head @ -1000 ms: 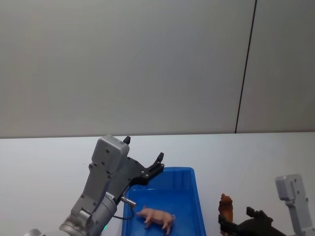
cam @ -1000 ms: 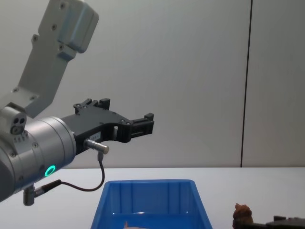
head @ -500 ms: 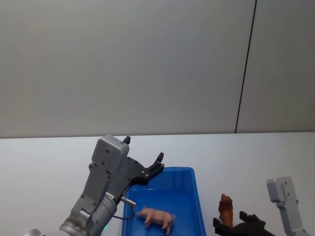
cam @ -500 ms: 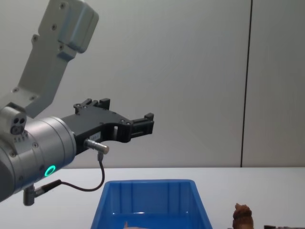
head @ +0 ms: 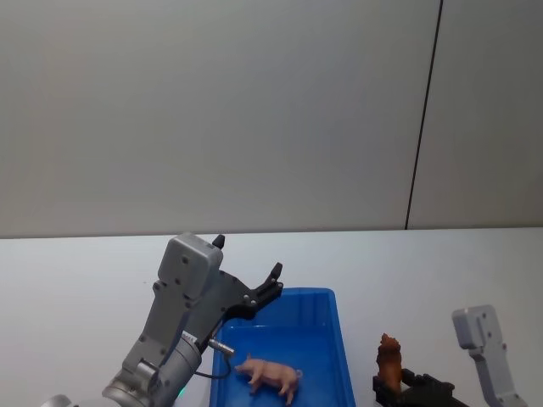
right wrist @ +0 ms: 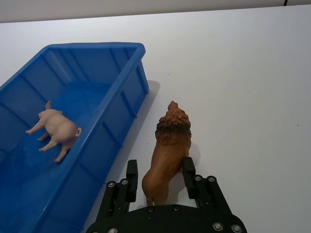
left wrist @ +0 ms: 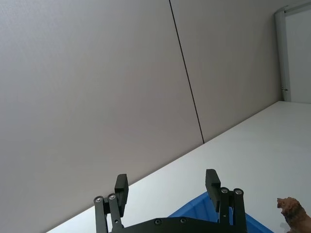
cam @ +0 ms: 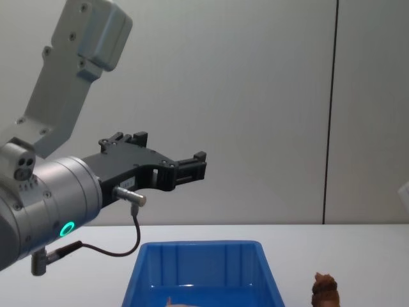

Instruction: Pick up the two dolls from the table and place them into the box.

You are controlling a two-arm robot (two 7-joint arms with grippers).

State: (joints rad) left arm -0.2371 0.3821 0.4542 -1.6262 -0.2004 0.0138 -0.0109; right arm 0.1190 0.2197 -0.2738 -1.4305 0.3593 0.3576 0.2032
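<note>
The blue box (head: pixel 288 294) stands on the white table (head: pixel 76 288), and the pale pink pig doll (head: pixel 270 373) lies inside it. In the right wrist view the pig (right wrist: pixel 54 127) rests on the box's (right wrist: pixel 121 104) floor. The reddish-brown doll (head: pixel 389 359) stands upright on the table just right of the box. My right gripper (right wrist: pixel 160 171) is open, its fingers flanking the brown doll's (right wrist: pixel 168 150) hindquarters, with a gap on one side. My left gripper (head: pixel 254 284) hangs open and empty above the box's far left corner.
A grey wall with a dark vertical seam (head: pixel 422 127) rises behind the table. Bare white tabletop (right wrist: pixel 243 73) stretches to the right of the brown doll and beyond the box.
My right arm has shifted left and lower, bringing its fingers around the brown doll; the gripper has dropped out of the chest view. The left arm, the box and the pig are unchanged.
</note>
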